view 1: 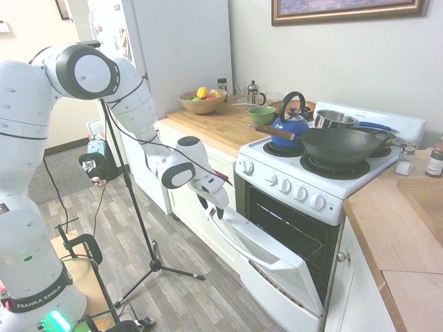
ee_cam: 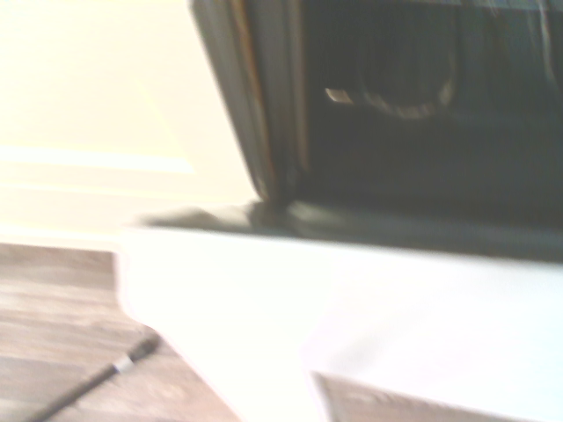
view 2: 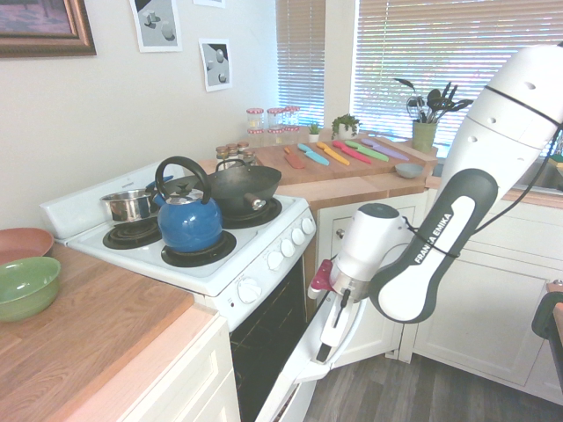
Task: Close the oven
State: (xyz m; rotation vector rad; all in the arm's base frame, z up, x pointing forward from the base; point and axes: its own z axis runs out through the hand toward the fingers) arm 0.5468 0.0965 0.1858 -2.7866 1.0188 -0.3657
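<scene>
gripper (view 1: 216,207) down at the top edge of the partly open white oven door (view 1: 277,259), right beside its long white bar handle (view 1: 239,238); finger spread not readable in either exterior view, so cannot tell whether wide or narrow. seen from the other side, gripper (view 2: 327,350) against the same door edge (view 2: 303,369), white arm bent above it.

white freestanding oven (view 1: 304,207) set between butcher-block wooden counters (view 1: 208,121), door hinged at the bottom and tilted out at a slant, roughly halfway down. dark cavity with wire racks (view 1: 291,225) open to view behind the door. row of white knobs (view 1: 284,185) along the front panel above the cavity.

on the oven's cooktop: blue enamel kettle with black handle (view 1: 291,124), dark round wok (view 1: 342,145), small steel saucepan (view 1: 336,119). on the counter beside the oven: green ceramic bowl (view 1: 261,114), wooden fruit bowl (view 1: 202,101) further back.

wrist view blurred: white door edge (ee_cam: 352,308) close up, dark cavity (ee_cam: 422,105) beyond it, grey wood-plank floor (ee_cam: 53,352) beside the oven.
</scene>
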